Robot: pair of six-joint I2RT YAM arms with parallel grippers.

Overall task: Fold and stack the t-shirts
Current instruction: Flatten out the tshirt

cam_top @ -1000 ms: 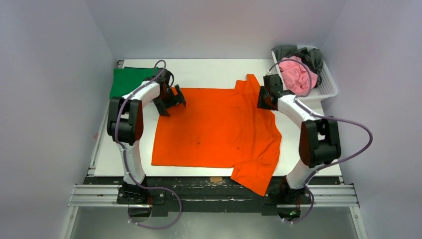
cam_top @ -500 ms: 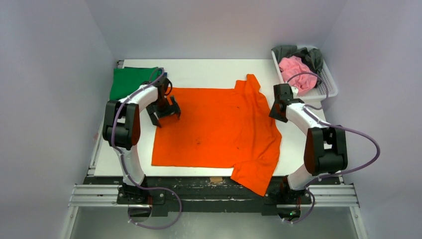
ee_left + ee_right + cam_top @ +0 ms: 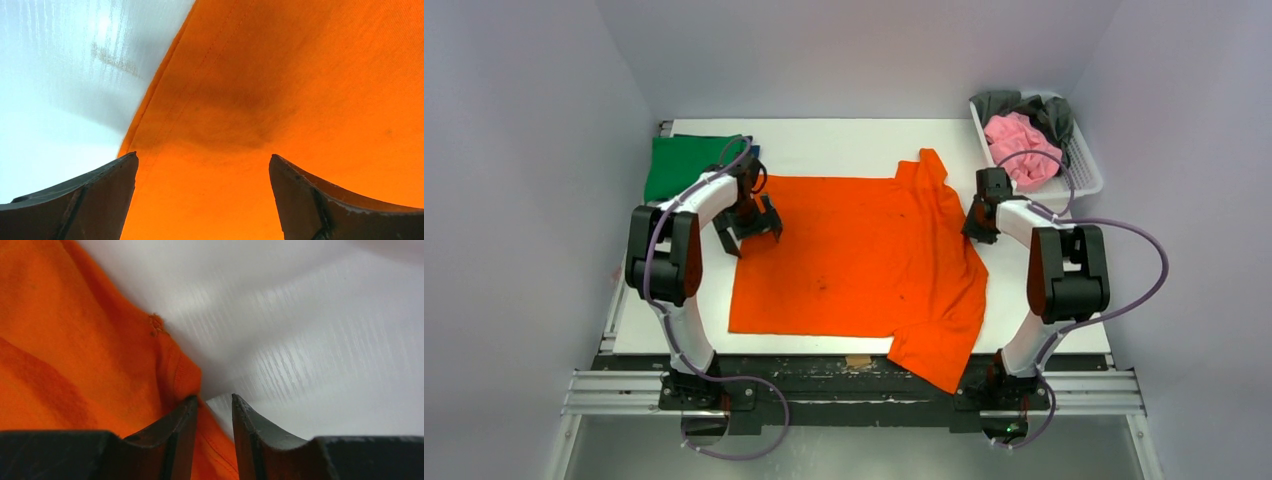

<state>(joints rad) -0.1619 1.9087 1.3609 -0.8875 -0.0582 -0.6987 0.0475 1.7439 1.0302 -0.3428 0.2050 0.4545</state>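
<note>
The bright orange t-shirt (image 3: pixel 864 260) lies spread flat on the white table, one sleeve hanging over the near edge. My left gripper (image 3: pixel 751 228) hangs open over the shirt's far left part, its jaws wide apart above the cloth (image 3: pixel 280 100) next to the hem. My right gripper (image 3: pixel 977 228) is low at the shirt's right edge. In the right wrist view (image 3: pixel 214 402) its jaws stand a narrow gap apart, with the orange cloth's edge (image 3: pixel 75 340) between them. A folded green t-shirt (image 3: pixel 679 165) lies at the far left.
A white mesh basket (image 3: pixel 1084 175) at the far right corner holds a crumpled pink shirt (image 3: pixel 1019 140) and a dark grey one (image 3: pixel 1049 112). Bare white table (image 3: pixel 844 145) shows behind the orange shirt. Grey walls enclose the table on three sides.
My left gripper moved a little nearer along the shirt's left edge. My right gripper moved right and nearer, from the collar area to the shirt's right edge, and its arm folded in.
</note>
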